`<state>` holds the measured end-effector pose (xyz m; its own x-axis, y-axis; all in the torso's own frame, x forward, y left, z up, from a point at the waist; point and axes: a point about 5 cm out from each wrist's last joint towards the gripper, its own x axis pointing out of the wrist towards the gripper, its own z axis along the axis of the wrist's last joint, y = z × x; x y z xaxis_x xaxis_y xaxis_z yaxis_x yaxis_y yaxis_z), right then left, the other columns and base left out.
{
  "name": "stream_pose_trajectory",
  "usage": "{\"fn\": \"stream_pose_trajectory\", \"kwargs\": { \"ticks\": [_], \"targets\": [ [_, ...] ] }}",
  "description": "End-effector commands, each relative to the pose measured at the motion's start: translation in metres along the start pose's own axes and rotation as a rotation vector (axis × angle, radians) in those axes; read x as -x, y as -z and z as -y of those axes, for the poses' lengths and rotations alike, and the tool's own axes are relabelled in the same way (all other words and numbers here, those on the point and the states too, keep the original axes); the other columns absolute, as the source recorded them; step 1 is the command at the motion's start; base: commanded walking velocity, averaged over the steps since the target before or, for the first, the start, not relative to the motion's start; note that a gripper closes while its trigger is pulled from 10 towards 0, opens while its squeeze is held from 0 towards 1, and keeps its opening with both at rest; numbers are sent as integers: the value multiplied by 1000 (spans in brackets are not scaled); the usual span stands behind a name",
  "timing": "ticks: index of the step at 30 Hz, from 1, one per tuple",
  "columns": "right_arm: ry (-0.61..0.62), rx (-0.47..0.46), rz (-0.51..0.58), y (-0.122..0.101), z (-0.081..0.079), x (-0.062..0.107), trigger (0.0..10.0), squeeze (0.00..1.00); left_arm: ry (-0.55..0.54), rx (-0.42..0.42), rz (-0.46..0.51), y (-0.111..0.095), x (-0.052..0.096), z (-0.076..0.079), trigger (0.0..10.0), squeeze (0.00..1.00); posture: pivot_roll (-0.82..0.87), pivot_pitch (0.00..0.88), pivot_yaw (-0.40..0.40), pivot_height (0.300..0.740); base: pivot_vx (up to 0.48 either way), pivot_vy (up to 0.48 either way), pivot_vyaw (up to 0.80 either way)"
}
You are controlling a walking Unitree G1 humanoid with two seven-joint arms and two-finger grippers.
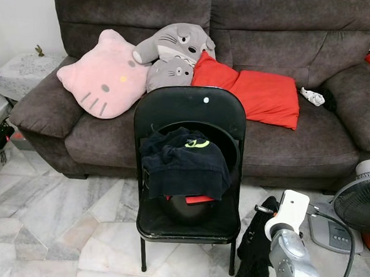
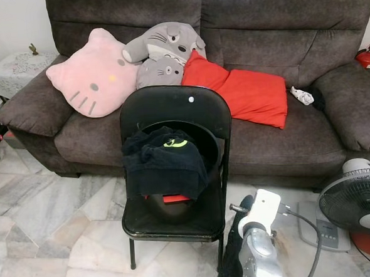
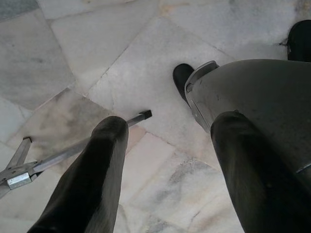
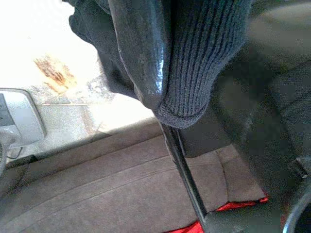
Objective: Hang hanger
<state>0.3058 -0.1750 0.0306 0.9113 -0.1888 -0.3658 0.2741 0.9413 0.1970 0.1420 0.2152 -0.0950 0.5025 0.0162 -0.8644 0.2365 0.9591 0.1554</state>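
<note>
Hanger hidden, orientation untellable. Right pincer (image 4: 163, 92) grasps dark knit garment (image 1: 253, 250) hanging downward; left pincer (image 3: 165, 133) released.

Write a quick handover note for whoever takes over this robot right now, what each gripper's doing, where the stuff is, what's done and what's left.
Right gripper: shut on a dark knit garment, held low beside the black folding chair; the cloth hangs by the right arm.
Left gripper: open, empty, idle, pointing down at the marble floor.
On the chair seat: a pile of dark clothes with something red under it.
Behind the chair: the brown sofa.
Done: one garment picked up.
Left: I can make out no hanger and no rail here, so find both before any hanging.
</note>
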Motion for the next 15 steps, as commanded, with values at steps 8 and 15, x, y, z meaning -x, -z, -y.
{"fn": "stream_pose_trajectory", "kwargs": {
  "ticks": [8, 15],
  "targets": [
    [-57, 69, -13, 8, -5, 1, 10000, 0, 55, -8, -49, 13, 1, 16, 10000, 0, -50, 99, -37, 740, 0, 0, 308],
    [-70, 71, -17, 9, -6, 0, 10000, 0, 56, -10, -51, 14, 1, 17, 10000, 0, -53, 92, -39, 740, 0, 0, 788]
  ]
}}
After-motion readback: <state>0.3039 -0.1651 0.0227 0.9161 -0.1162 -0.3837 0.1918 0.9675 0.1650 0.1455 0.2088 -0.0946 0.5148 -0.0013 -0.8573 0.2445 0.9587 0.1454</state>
